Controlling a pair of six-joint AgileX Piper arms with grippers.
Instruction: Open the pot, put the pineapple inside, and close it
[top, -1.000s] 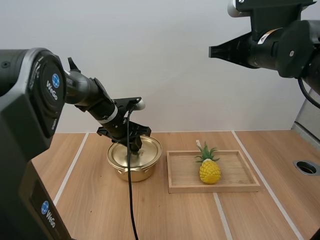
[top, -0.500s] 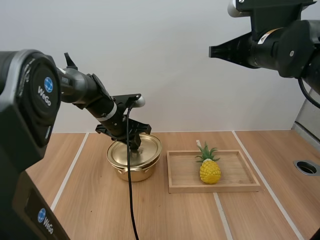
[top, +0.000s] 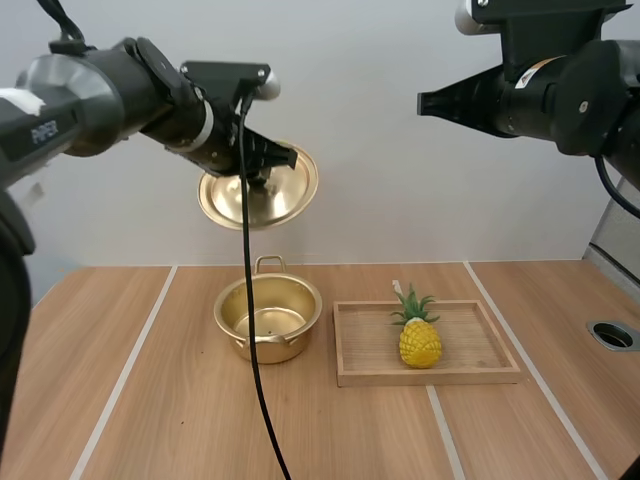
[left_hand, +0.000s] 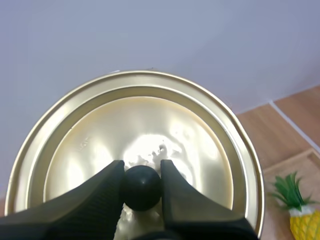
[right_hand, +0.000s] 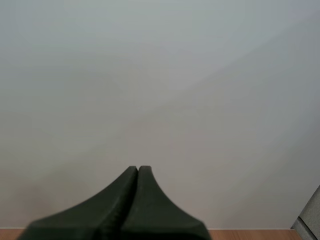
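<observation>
The gold pot (top: 268, 320) stands uncovered on the table, left of the wooden tray (top: 427, 375). High above it my left gripper (top: 258, 176) holds the gold lid (top: 285, 200) tilted, its fingers (left_hand: 102, 192) pinched on the black knob (left_hand: 142, 187). A yellow pineapple (top: 419, 338) with green leaves lies on its side in the tray; it also peeks out beside the lid (left_hand: 304, 224) in the left wrist view. My right gripper (top: 424, 103) hangs high at the right, far from everything, its fingers together as one dark wedge (right_hand: 137, 172).
Pale lines run along the wooden table (top: 180, 420). A round dark hole (top: 611, 334) sits near the table's right edge. Bare wood lies in front of the pot and tray.
My left gripper has lifted the lid off the pot and raised it high above it, leaving the pot uncovered. The right arm has not moved.
</observation>
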